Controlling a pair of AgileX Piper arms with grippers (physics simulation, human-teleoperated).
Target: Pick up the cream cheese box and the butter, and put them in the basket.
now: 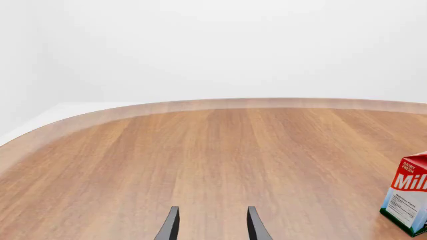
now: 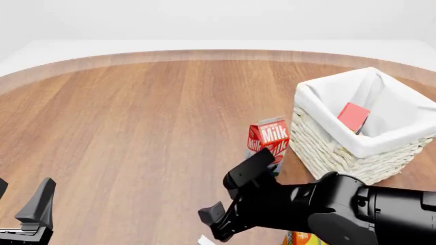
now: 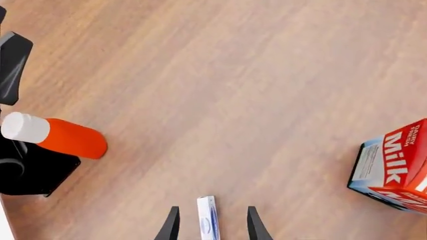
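Observation:
The cream cheese box (image 3: 207, 220), thin, white with blue marking, stands on edge between the fingers of my right gripper (image 3: 212, 211). The jaws are open, with a gap on each side of the box. In the front view only a white corner of the box (image 2: 206, 240) shows, at the bottom edge under the right arm. The butter (image 2: 354, 117) shows its plain red back and lies inside the white wicker basket (image 2: 327, 148) at the right. My left gripper (image 1: 212, 212) is open and empty, low over bare wood at the front view's bottom left (image 2: 20, 199).
A red-and-white milk carton (image 2: 269, 138) stands just left of the basket; it also shows in the right wrist view (image 3: 397, 170) and the left wrist view (image 1: 408, 200). A red bottle with a white cap (image 3: 57, 135) lies near the left arm. An orange object (image 2: 303, 239) peeks from under the right arm.

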